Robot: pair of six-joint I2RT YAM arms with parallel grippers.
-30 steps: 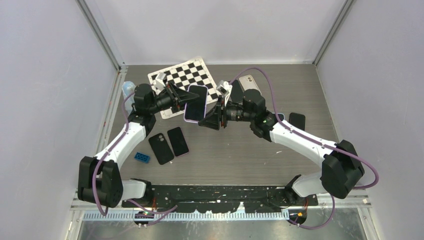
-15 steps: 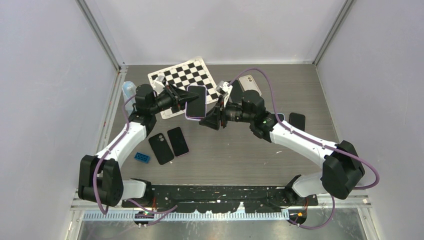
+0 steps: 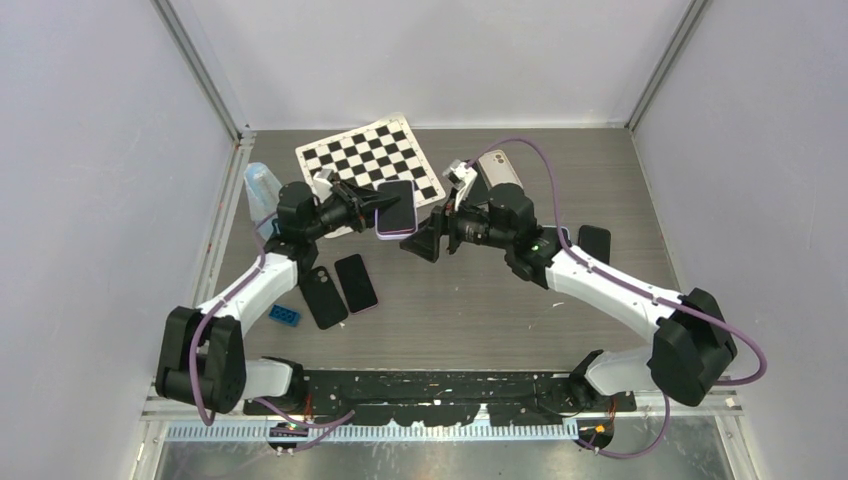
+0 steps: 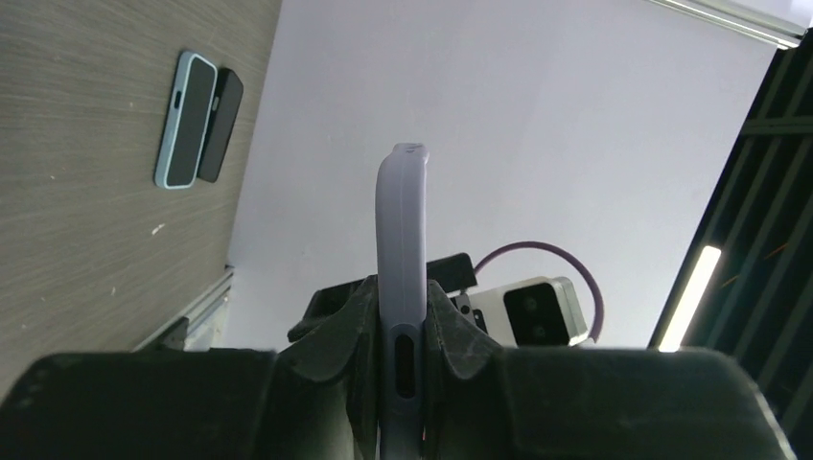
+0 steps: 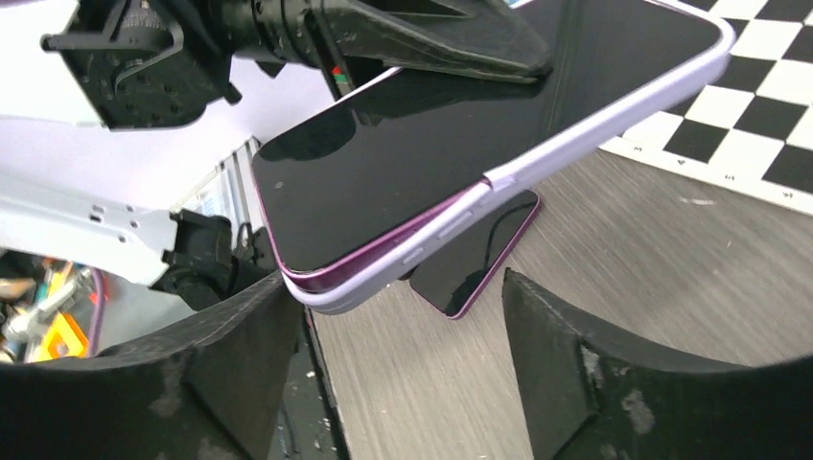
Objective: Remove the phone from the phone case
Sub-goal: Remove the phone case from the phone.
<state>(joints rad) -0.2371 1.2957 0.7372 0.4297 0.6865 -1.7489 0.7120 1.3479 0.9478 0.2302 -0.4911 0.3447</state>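
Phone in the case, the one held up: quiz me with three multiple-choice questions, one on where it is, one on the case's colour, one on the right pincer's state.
1. Where is the cased phone, relative to the table?
A. lying flat on it
B. lifted off it, in the left pincer
C. hanging over its edge

2. What colour is its case?
A. lilac
B. green
C. red

3. How is the right pincer?
A. shut on the case
B. shut on nothing
C. open, gripping nothing

Answers:
1 B, the left wrist view shows it clamped on the case edge.
2 A, the rim is pale lilac.
3 C, its jaws stand wide apart by the cased phone's corner.
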